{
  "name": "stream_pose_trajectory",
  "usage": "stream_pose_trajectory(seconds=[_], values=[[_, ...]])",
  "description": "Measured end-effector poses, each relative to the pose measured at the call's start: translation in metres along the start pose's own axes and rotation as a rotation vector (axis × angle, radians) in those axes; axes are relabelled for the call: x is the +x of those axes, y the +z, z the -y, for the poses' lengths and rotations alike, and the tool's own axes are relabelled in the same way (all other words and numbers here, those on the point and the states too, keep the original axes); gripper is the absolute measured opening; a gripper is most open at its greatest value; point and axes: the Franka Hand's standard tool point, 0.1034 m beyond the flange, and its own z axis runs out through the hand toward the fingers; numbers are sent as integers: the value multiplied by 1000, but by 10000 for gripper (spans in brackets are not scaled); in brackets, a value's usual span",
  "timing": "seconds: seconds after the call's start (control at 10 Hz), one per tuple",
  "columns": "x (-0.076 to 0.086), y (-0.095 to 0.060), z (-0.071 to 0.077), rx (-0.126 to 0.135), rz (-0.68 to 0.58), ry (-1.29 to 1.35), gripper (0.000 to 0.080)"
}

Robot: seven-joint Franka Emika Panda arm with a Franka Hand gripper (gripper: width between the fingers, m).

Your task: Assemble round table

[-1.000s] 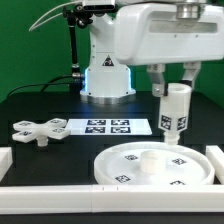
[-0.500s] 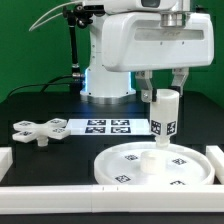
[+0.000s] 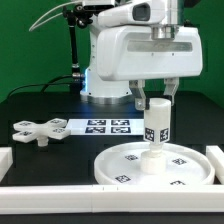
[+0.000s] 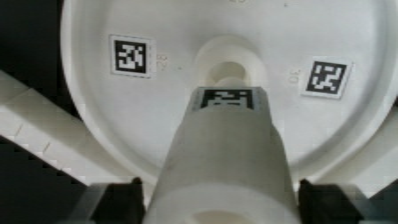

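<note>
- The gripper (image 3: 157, 97) is now lower and more to the exterior view's left than a second ago.
- The post (image 3: 157, 124) it holds comes along with it. Before, it hung higher, over the right side of the round disc (image 3: 112, 166).
- Now the post stands straight up over the disc's middle, with its bottom end at the little bump (image 3: 152, 156) there.

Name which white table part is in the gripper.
The cylindrical post, upright in the gripper over the round disc's centre; the cross piece lies apart.

In the wrist view the post (image 4: 222, 150) only partly hides the centre of the disc (image 4: 231, 25); picture edges cut off its rim.
</note>
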Motion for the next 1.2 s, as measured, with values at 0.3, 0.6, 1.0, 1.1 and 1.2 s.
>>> stream_pose_trajectory(seconds=[0.3, 0.6, 1.0, 1.1, 1.2], values=[[0, 2, 1, -11, -21, -1, 422], [0, 2, 1, -11, -22, -1, 422], [4, 0, -1, -13, -26, -1, 422], [3, 2, 0, -13, -26, -1, 422], [3, 3, -1, -15, -30, 0, 421]])
